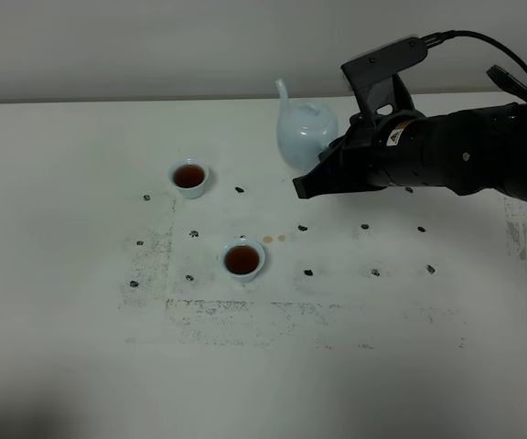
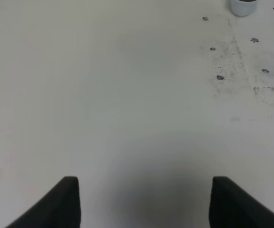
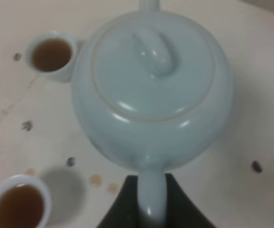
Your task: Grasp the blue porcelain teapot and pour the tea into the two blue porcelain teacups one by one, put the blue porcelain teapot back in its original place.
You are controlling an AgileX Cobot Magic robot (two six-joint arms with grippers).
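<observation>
The blue porcelain teapot (image 1: 302,131) is held upright above the table, spout pointing away. In the right wrist view the teapot (image 3: 151,90) fills the frame, and my right gripper (image 3: 151,183) is shut on its loop handle (image 3: 151,199). From the high camera, the right gripper (image 1: 314,181) reaches in from the right, covering the pot's near side. Both blue porcelain teacups hold brown tea: one (image 1: 189,176) left of the pot, the other (image 1: 242,260) nearer the front. My left gripper (image 2: 144,183) hangs open over bare table, holding nothing.
Small dark marks (image 1: 308,272) dot the white table (image 1: 62,274) around the cups. A few brown tea drops (image 1: 274,239) lie beside the nearer cup. The edge of one cup (image 2: 244,5) shows far off in the left wrist view.
</observation>
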